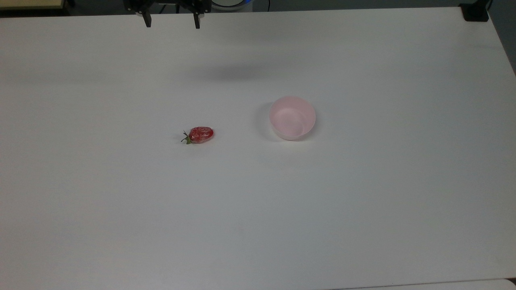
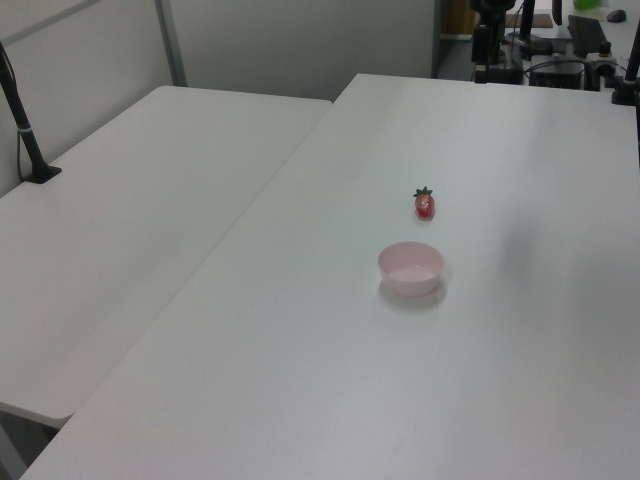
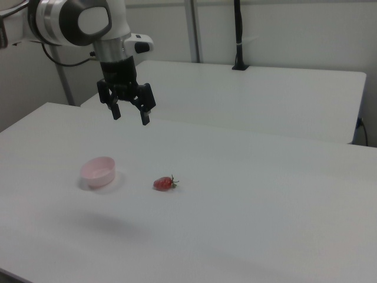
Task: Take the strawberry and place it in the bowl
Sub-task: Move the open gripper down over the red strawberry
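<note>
Jaws spread wide and holding nothing: the gripper (image 3: 130, 116) hangs well above the table (image 3: 247, 200), its two dark fingers (image 3: 145, 117) pointing down with open air between them. In the top view the gripper (image 1: 171, 22) is cut off by the upper edge, so just the two fingertips and a bit of the black body show over the table's (image 1: 363, 201) far rim.

Largest is the white table, which runs out of the picture at the bottom of the top view. A second white table (image 2: 140, 210) stands beside it in the left view; its near corner is cut off at the left view's lower left. The arm (image 3: 82, 23), white with a grey joint, enters from the right view's upper left, its base out of sight.

The bowl (image 1: 292, 117), pale pink, sits upright on the table, well apart from the gripper. The bowl (image 3: 98, 171) is at the right view's left.

The strawberry (image 1: 200, 134) lies on its side on the table, near the bowl but not touching it, green stem toward the top view's left. In the left view the strawberry (image 2: 425, 204) lies beyond the bowl (image 2: 410, 268), its leaves plain to see. In the right view the strawberry (image 3: 164, 183) is to the bowl's right.
</note>
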`<action>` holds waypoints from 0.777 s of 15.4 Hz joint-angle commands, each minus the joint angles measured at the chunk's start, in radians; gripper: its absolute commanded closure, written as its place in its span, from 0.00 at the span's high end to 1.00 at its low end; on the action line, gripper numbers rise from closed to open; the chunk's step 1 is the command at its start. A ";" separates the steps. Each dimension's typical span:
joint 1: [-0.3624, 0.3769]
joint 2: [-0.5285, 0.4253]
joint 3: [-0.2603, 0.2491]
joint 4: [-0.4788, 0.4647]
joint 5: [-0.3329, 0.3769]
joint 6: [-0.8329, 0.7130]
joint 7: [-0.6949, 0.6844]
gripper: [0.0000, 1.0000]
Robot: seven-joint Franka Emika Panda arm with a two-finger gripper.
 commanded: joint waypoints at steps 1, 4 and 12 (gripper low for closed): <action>0.008 0.021 0.001 -0.016 -0.018 0.046 -0.009 1.00; 0.007 0.077 0.001 -0.016 -0.024 0.107 -0.046 1.00; -0.003 0.335 -0.034 -0.019 -0.026 0.435 -0.118 1.00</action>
